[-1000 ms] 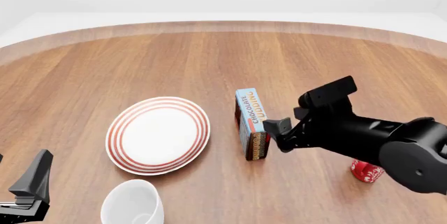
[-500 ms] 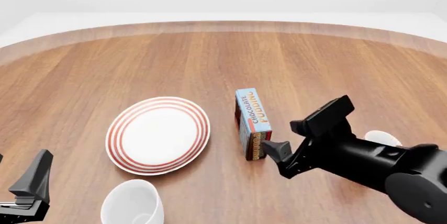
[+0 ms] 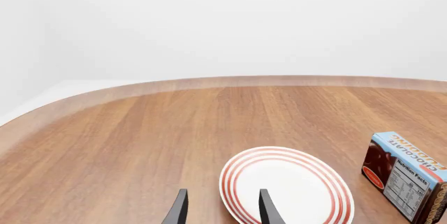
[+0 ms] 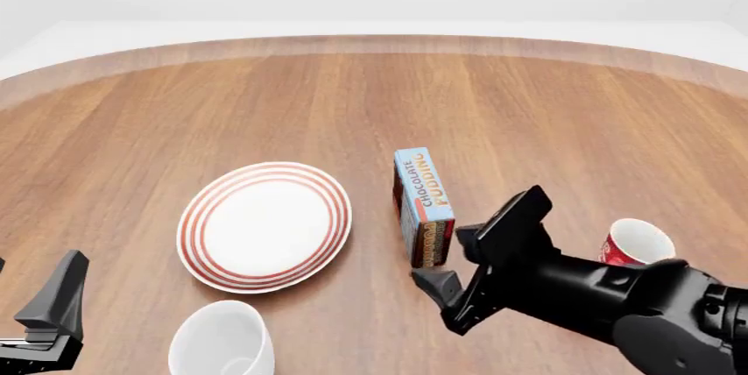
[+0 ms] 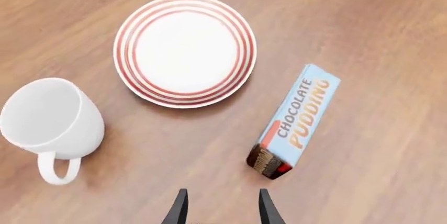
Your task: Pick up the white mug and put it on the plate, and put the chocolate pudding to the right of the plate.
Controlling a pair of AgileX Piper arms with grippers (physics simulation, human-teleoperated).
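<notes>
The white mug [image 4: 222, 340] stands at the near edge, just in front of the red-ringed plate [image 4: 264, 226]; its handle shows in the right wrist view, where the white mug [image 5: 50, 119] sits beside the plate [image 5: 185, 50]. The chocolate pudding [image 4: 423, 204] lies on its side immediately right of the plate, also seen as the carton [image 5: 293, 122]. My right gripper [image 4: 450, 259] hovers open at the carton's near end, holding nothing. My left gripper [image 3: 222, 211] is open and empty at the near left, facing the plate [image 3: 286, 190] and the pudding [image 3: 405, 174].
A red mug with a white pattern [image 4: 637, 242] stands at the right, behind my right arm. Bare wooden tabletop [image 4: 374, 103] stretches beyond the plate to the curved far edge.
My right arm has swung left and nearer, uncovering the red mug; its open gripper moved from beside the carton to its near end. The left arm has not moved.
</notes>
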